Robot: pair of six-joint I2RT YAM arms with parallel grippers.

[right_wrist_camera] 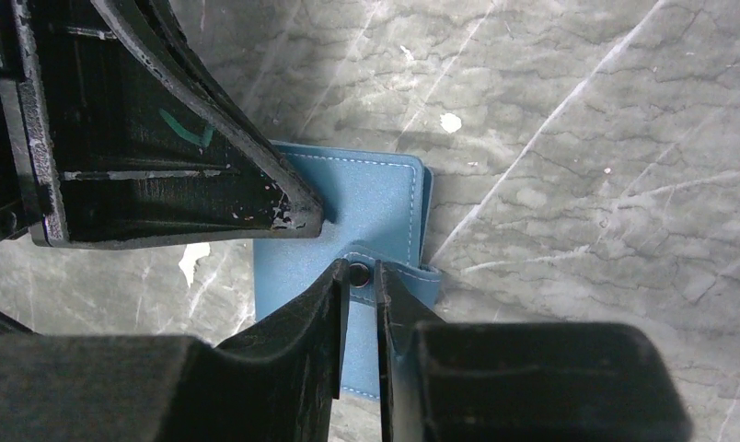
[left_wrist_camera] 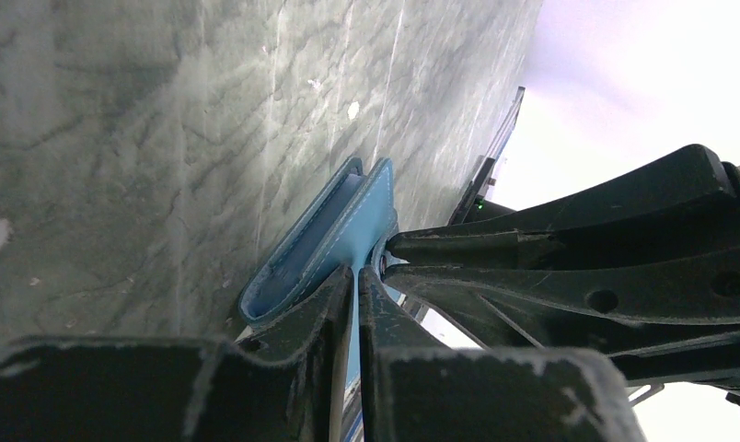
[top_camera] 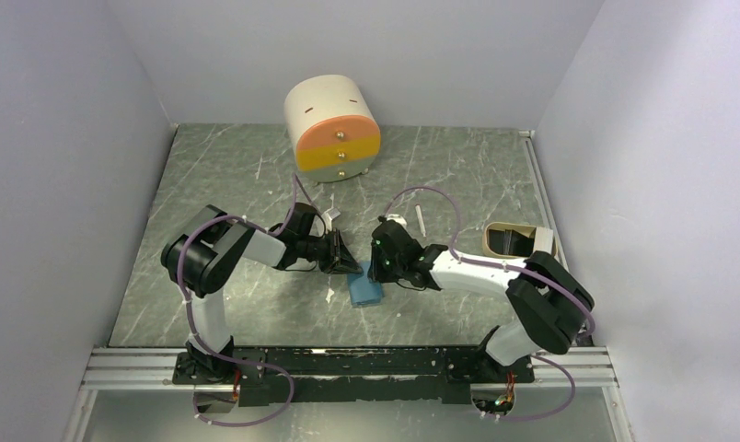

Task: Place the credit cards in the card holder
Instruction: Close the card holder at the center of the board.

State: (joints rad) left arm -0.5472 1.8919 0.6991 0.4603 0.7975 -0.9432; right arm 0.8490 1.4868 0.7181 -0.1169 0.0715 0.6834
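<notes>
the card holder [top_camera: 364,289], blue, sits on the marbled table [top_camera: 210,203] near its middle, a little toward 6 o'clock, with both arms meeting over it. the left gripper [top_camera: 348,262] comes at it from 10 o'clock, and the left wrist view shows its jaws drawn nearly together, pinching the edge of one blue leaf, while the holder's two leaves stand slightly apart above the table. the right gripper [top_camera: 375,269] reaches in from 2 o'clock; in its own wrist view the jaws are slightly open over the snap tab [right_wrist_camera: 408,278] at the holder's edge, with the metal snap showing just between the fingertips. the two grippers are just beside each other, the left one's finger lying across the holder's top face. at 12 o'clock, at the table's far edge, stands a cream drawer unit [top_camera: 334,124] with an orange front. at 3 o'clock from the holder, near the right wall, rests a beige tray [top_camera: 543,241].
</notes>
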